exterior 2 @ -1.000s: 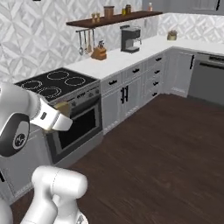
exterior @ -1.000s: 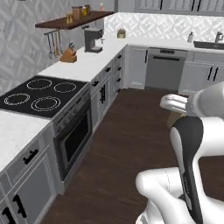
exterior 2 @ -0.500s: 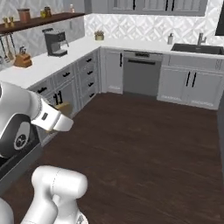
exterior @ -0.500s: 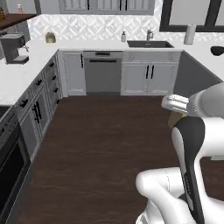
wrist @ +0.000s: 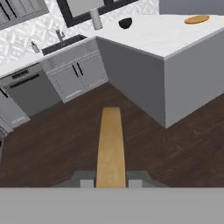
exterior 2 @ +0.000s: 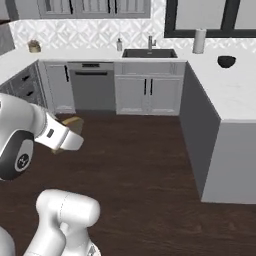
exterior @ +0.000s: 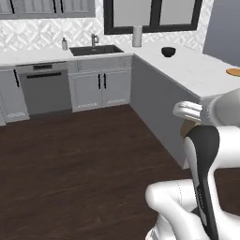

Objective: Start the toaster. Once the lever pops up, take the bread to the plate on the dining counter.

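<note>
Tool point(wrist: 111, 183) pinching the bread point(wrist: 110, 146) edge-on; the plate point(wrist: 196, 19) sits far ahead and right, on the dining bench point(wrist: 175, 37).

Dark wood floor point(exterior: 79, 154), grey cabinets point(exterior 2: 145, 95) (black handles), sink point(exterior: 95, 49).

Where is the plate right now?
The plate lies at the far right of the dining counter in the hand view, well right of the dark bowl; in the left base view it sits at the right edge.

Matt tan bread point(wrist: 110, 146), white marble dining counter point(wrist: 162, 37) with plain grey side, wood-coloured plate point(wrist: 196, 19), dark wood-plank floor point(exterior: 84, 159)
</note>
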